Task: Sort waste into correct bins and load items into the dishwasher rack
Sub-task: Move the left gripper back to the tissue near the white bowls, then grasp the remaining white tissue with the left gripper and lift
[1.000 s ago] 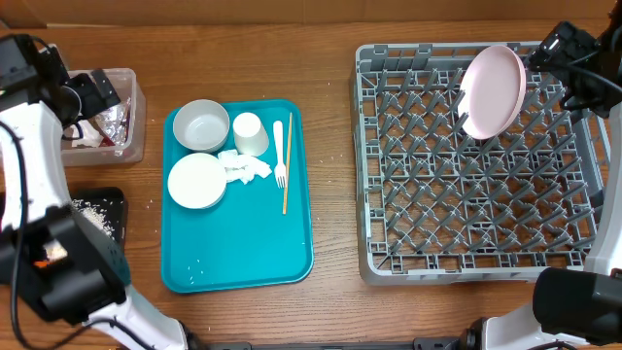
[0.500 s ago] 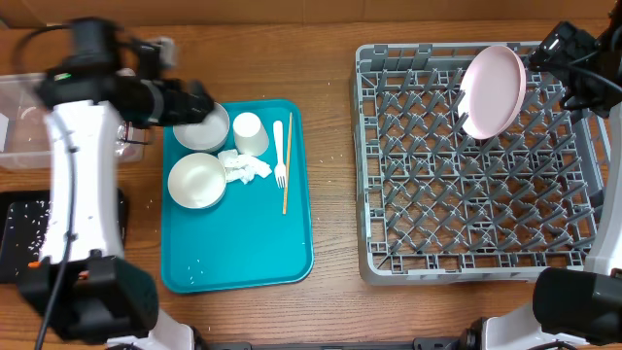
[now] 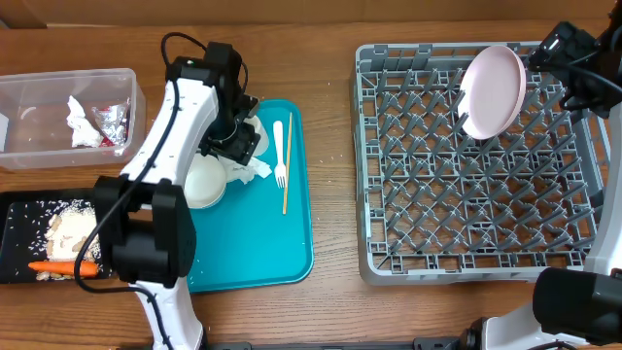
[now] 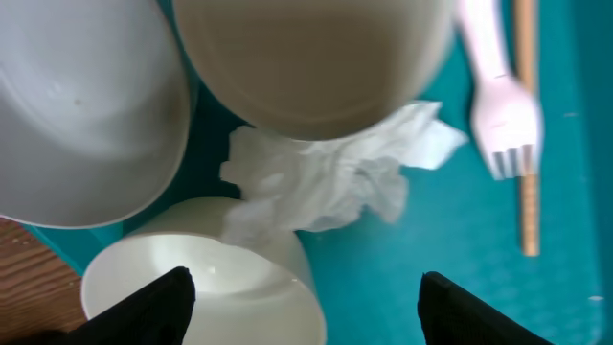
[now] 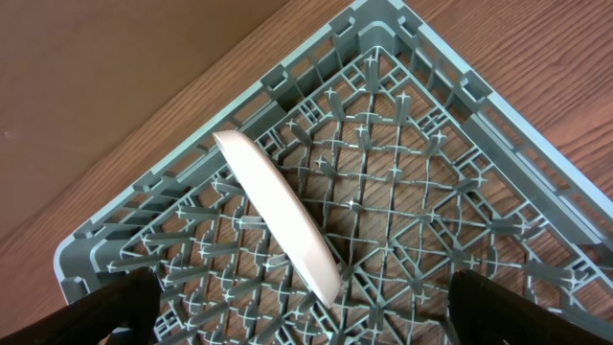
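Rack-loading looks barely begun: the grey dishwasher rack [image 3: 476,214] on the tabletop [image 3: 330,292] holds only the pink plate [image 3: 493,89], standing on edge among the pegs at its far side. The right gripper [image 5: 302,283] hangs above that plate with its jaws spread wide and nothing between them. The step in hand is, by my reading, waste-sorting on the teal tray [image 3: 253,243]. The clear tub [image 3: 68,75] already holds crumpled paper and foil, and the black tray [image 3: 19,199] holds rice and a carrot [image 3: 60,266]. The left gripper [image 4: 306,283] hovers over the tray's far end, jaws apart and gripping nothing. One white bowl and the small cup crowd the top of the wrist view and the other bowl sits close by one finger. The crumpled napkin [image 4: 326,182] lies just ahead of the tips, roughly centred in the gap and touching that bowl's rim. The next move probably calls for dropping onto the paper alone, clear of cup and bowls, then carrying it to the tub. The fork [image 4: 503,105] and wooden stick [image 4: 525,125] lie off to the side, untouched.
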### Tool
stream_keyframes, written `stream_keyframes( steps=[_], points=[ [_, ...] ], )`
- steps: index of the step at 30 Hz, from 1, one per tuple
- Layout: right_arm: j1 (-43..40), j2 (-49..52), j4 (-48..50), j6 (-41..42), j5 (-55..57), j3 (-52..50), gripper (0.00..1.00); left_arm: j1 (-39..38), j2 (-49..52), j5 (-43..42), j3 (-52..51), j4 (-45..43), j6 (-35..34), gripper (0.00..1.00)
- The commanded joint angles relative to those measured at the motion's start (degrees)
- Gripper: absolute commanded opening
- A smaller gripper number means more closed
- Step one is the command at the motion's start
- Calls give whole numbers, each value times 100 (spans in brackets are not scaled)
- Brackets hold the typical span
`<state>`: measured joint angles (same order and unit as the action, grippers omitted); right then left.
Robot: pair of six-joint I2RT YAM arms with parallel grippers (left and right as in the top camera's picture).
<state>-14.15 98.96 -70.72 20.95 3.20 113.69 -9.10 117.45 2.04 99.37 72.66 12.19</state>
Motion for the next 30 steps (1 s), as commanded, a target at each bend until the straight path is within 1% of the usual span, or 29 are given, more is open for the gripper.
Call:
stream_keyframes(
  steps=[1,9,14,15,18,21,24,29,30],
  points=[
    [9,-48,9,11,17,70,100,68,149,352,11,20,223,80],
    [9,-48,9,11,17,70,100,79,433,348,11,-13,459,79],
    [9,-48,9,11,17,70,100,79,496,345,11,-83,455,79],
    [9,-48,9,11,17,70,100,79,496,348,11,-107,455,78],
    [9,-48,9,11,17,70,100,79,496,348,11,-142,455,69],
    [9,-48,9,11,17,70,100,83,496,350,11,-184,455,66],
    [9,-48,9,11,17,70,100,83,496,348,11,-332,455,60],
    [9,-48,9,11,17,70,100,83,496,348,11,-468,455,58],
    [9,-48,9,11,17,70,100,83,496,348,11,-466,455,56]
  ],
)
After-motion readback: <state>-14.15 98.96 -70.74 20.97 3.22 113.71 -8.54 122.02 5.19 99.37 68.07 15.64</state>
